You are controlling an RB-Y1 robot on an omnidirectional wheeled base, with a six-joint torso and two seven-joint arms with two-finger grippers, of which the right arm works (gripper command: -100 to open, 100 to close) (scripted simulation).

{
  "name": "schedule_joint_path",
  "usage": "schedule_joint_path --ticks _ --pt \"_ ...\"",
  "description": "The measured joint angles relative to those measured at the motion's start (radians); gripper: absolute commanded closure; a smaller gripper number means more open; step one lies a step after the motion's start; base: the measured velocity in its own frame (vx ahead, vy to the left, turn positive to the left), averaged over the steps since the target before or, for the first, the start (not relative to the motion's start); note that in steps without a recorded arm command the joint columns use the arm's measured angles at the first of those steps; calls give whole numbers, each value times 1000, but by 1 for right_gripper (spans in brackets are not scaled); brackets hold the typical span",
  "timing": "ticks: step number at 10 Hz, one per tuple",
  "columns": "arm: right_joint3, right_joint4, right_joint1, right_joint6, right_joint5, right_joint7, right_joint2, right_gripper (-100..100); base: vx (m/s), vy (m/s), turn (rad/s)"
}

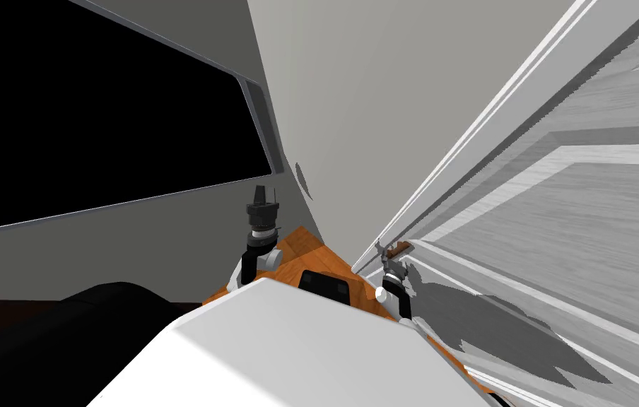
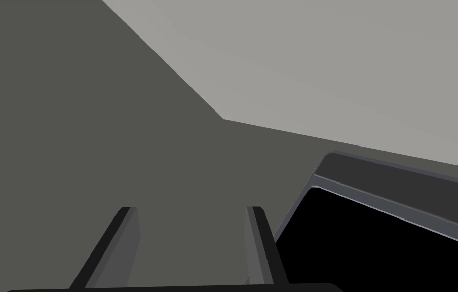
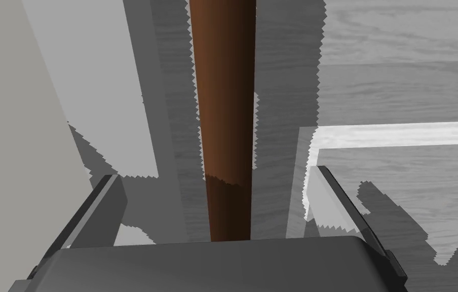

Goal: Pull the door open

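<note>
Right gripper point(image 3: 215, 173): my working tool, low at the door. Its fingers are spread wide and hold nothing; each blade stands clear of the bar between them.
Left gripper point(image 1: 260, 192): raised on my left, well apart from the door, fingers parted and empty.
Door handle point(image 3: 223, 101): a brown rounded bar running from the gripper's body out along the door face, centred between the blades. I cannot tell whether its near end touches the gripper body.
Where to hold: I judge the best grip is right here, closing both blades square across the bar, seated deep.
Handle feel: it looks smooth, round and rigid. Thin blades may slide along it, so I would want a firm squeeze.
Door point(image 3: 400, 192): a pale grey panelled leaf with a wood grain, just behind the handle and stretching away on my right in the head view.
Door feel: probably stiff and fairly heavy. It would swing on hinges, so the pull must follow an arc.
Door frame point(image 1: 452, 162): white trim beside the handle's edge of the leaf.
</note>
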Motion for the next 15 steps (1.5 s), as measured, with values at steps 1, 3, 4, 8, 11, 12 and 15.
schedule_joint_path --ticks 1,3,4,8,11,12,15 --pt "2 14 1 -6 -1 -21 -13 -100 171 8 46" --pt "3 9 22 4 -9 -52 -45 -100 103 10 6" --pt "3 7 28 7 -10 -52 -46 100 -23 12 26" --pt "2 10 24 3 -9 -52 -46 100 -10 -8 -4" --pt "1 8 20 2 -9 -52 -47 100 -104 4 18" --pt "1 11 14 -1 -8 -54 -47 100 -207 13 27" --pt "9 7 15 4 -4 -54 -40 100 -212 13 24"
